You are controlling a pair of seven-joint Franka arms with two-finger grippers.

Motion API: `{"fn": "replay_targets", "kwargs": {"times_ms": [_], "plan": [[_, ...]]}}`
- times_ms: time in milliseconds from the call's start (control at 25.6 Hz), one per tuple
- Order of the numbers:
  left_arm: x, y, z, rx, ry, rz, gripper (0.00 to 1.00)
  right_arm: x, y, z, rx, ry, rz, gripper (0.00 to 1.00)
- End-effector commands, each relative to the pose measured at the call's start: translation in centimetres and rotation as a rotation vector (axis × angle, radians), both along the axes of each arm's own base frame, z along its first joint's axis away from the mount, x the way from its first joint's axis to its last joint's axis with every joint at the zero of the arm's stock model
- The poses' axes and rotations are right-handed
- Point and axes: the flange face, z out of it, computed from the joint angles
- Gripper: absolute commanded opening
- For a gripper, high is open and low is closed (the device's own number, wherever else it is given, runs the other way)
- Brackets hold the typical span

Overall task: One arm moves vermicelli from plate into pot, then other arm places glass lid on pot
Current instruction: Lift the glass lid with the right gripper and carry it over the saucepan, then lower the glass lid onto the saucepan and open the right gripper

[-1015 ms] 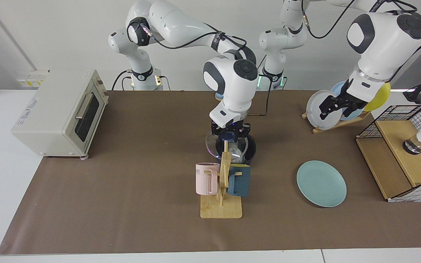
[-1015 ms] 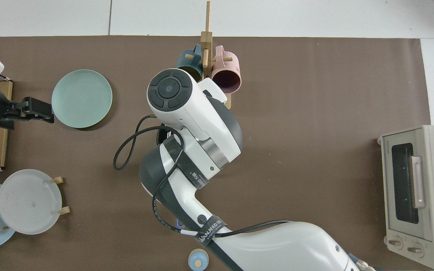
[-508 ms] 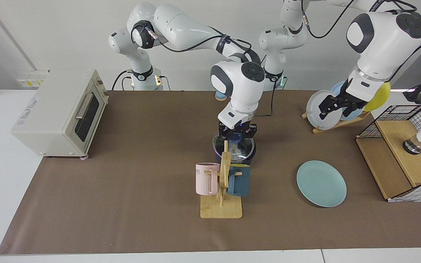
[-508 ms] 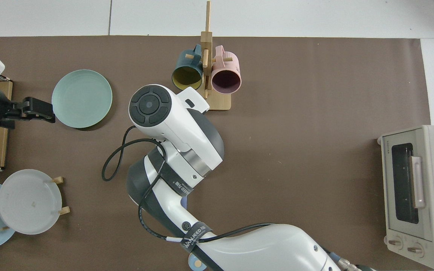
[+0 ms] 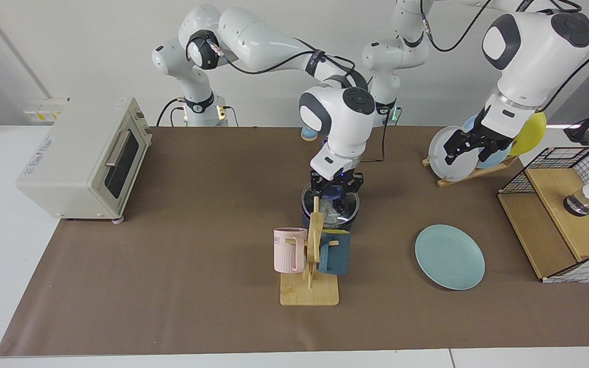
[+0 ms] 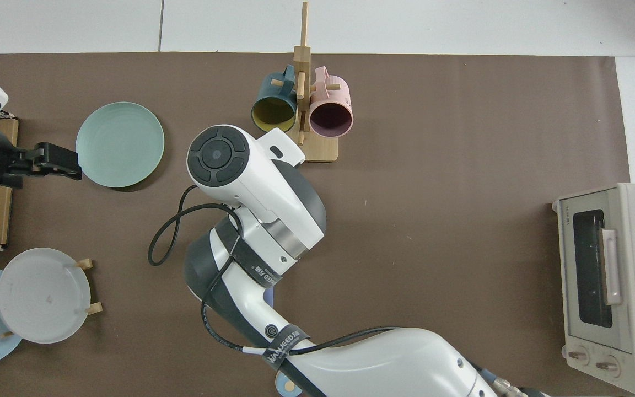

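Vermicelli shows only as a pale, glossy tangle [image 5: 331, 210] inside the small round dark navy pot [image 5: 352, 219], seen through the round clear glass lid [image 5: 348, 203] with its thin metal rim. Pot and lid stand near the middle of the brown table mat [image 5: 197, 245]; in the facing view the wooden mug rack [image 5: 311, 286], carrying a ribbed pink mug [image 5: 288, 249] and a dark teal mug [image 5: 336, 255], covers their near side. In the top view the right arm's white wrist housing hides pot, lid and gripper entirely. The right gripper [image 5: 336, 190] points straight down, fingers clamped on the lid's blue knob [image 5: 333, 192]. Whether the lid is fully seated on the rim cannot be told. The flat, round teal-green plate [image 5: 449, 257] lies bare on the mat, well apart from the pot. The left gripper [image 5: 464, 148] waits raised before the grey-white plate [image 5: 440, 153] in the dish rack, black fingers apart, holding nothing.
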Motion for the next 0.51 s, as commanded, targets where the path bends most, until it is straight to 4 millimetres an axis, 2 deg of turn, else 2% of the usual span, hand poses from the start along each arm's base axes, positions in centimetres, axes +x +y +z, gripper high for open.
{"fn": "replay_targets", "kwargs": {"times_ms": [0,156,195,273,312,351,468], "plan": [[-0.60,-0.04,0.27,0.000,-0.006,-0.001,1.00,0.53,0.09,0.45,0.021,-0.015,-0.011,0.00],[-0.60,-0.04,0.27,0.000,-0.006,-0.001,1.00,0.35,0.18,0.38,0.022,-0.005,-0.011,0.00],[-0.60,-0.04,0.27,0.000,-0.006,-0.001,1.00,0.32,0.22,0.38,0.026,-0.002,-0.013,0.13],[-0.60,0.05,0.27,0.000,-0.006,0.000,1.00,0.54,0.00,0.40,0.031,-0.001,-0.017,0.61],[-0.60,0.05,0.27,0.000,-0.006,0.000,1.00,0.54,0.00,0.40,0.031,-0.001,-0.017,0.90],[-0.60,0.05,0.27,0.000,-0.006,0.000,1.00,0.47,0.09,0.40,0.031,-0.001,-0.017,1.00],[-0.60,-0.04,0.27,0.000,-0.006,-0.001,1.00,0.45,0.09,0.39,0.031,0.001,-0.017,1.00]]}}
